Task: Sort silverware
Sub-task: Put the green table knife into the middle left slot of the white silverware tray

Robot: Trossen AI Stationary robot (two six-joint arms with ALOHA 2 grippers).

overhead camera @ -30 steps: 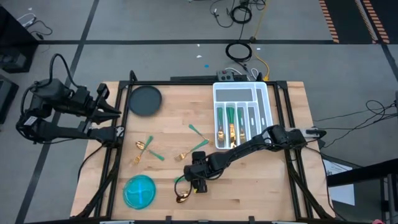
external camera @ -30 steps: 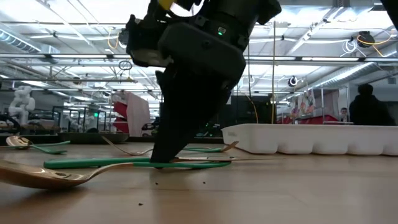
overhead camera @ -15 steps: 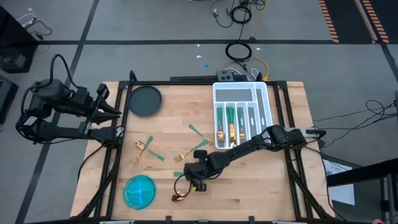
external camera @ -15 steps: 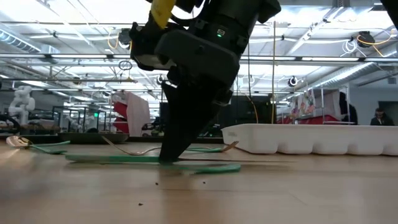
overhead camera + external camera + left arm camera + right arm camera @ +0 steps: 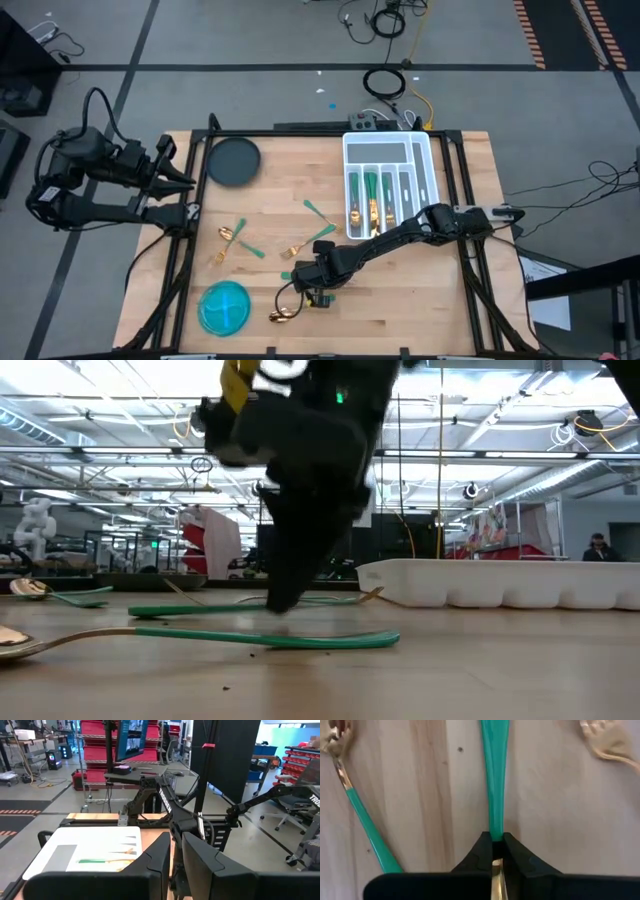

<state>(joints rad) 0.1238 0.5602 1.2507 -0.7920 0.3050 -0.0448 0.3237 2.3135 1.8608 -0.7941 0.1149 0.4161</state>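
Since a second ago the right gripper (image 5: 318,283) has closed on the teal handle of a knife (image 5: 283,312) near the table's front edge, and the spoon beside it has slid a little toward the blue bowl (image 5: 224,306); in the low view its handle (image 5: 270,637) now lies flat with the bowl end off to the side.

Going left to right: the left gripper (image 5: 186,180) waits off the table's left edge, its fingers slightly parted on nothing. A dark round plate (image 5: 233,161) sits at the back. Still loose on the wood are a small cluster of forks and spoons (image 5: 232,241) and two more forks (image 5: 310,238) nearer the middle. The white compartmented tray (image 5: 388,146) at the right already holds several sorted pieces (image 5: 371,205).

So I judge the sorting roughly half done, with about five pieces left, including the gripped knife.

Readable writing: "TROSSEN" on an arm link (image 5: 164,800) in the left wrist view.
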